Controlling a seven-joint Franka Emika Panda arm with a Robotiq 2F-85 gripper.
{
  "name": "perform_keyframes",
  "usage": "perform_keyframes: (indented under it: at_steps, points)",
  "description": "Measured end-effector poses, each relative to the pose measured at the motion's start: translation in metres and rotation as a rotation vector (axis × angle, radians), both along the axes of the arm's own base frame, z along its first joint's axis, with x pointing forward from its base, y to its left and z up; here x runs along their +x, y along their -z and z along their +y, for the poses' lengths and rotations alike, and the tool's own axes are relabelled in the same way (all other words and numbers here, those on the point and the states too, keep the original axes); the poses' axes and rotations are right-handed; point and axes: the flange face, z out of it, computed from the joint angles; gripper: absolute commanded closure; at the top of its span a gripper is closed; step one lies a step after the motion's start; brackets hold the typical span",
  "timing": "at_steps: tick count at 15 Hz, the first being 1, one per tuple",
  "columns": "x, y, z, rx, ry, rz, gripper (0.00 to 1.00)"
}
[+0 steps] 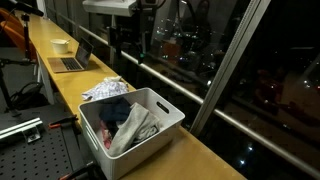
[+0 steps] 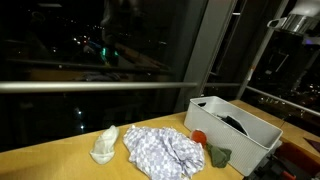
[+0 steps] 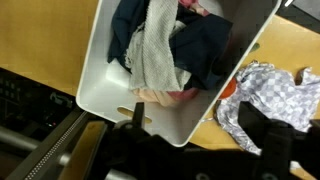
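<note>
Below the tool (image 3: 198, 124), jaws spread and empty, clothes (image 3: 156, 55) lie in the white bin (image 3: 100, 82).

A long wooden tabletop (image 1: 205, 158) runs beside the dark window. On it stands 1 white basket (image 1: 150, 135), and a checked cloth (image 2: 165, 150) lies crumpled just beside the basket's wall. Next to that cloth lies a small white rag (image 2: 104, 145). A green cloth (image 2: 218, 155) and something red (image 2: 199, 136) lie close against the basket. Well apart, in an exterior view, an open laptop (image 1: 72, 60) and a pale round thing (image 1: 60, 45) sit farther along the tabletop.
</note>
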Motion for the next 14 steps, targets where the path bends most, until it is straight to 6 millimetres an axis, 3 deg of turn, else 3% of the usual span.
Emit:
perform_keyframes:
  at_steps: [6, 10, 14]
  points:
    - [0.004, 0.038, 0.123, -0.075, -0.211, 0.040, 0.00]
    - [0.021, 0.061, 0.175, -0.116, -0.331, 0.062, 0.00]
    - [0.055, 0.084, 0.220, -0.122, -0.422, 0.070, 0.00]
